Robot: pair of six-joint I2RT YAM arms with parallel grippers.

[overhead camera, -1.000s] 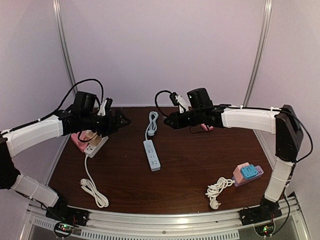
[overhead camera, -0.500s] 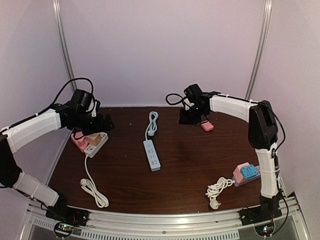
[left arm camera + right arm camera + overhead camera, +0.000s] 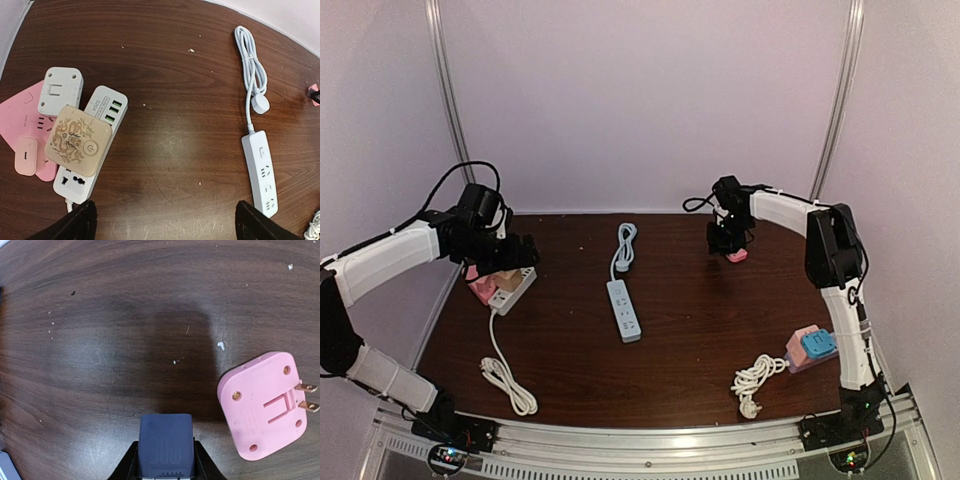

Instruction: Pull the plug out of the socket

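My right gripper (image 3: 166,462) is shut on a dark blue plug (image 3: 166,442), held just above the table at the back right (image 3: 725,240). A pink adapter (image 3: 264,405) lies on its back beside it, its two prongs pointing right. At the left, a white socket strip (image 3: 107,106) carries a beige square plug (image 3: 77,141). My left gripper (image 3: 167,226) hangs open above bare wood to the right of that strip (image 3: 525,255), with nothing between its fingers.
A white adapter (image 3: 60,91), a pink board (image 3: 20,117) and a small pink plug (image 3: 25,155) lie by the left strip. A white power strip (image 3: 624,309) with coiled cord lies mid-table. A pink-and-blue socket block (image 3: 815,347) and white cable (image 3: 755,380) sit front right.
The right arm has swung from mid-table to the back right and lowered beside the pink adapter, still gripping the blue plug. The left gripper has drawn back left, over its socket strip.
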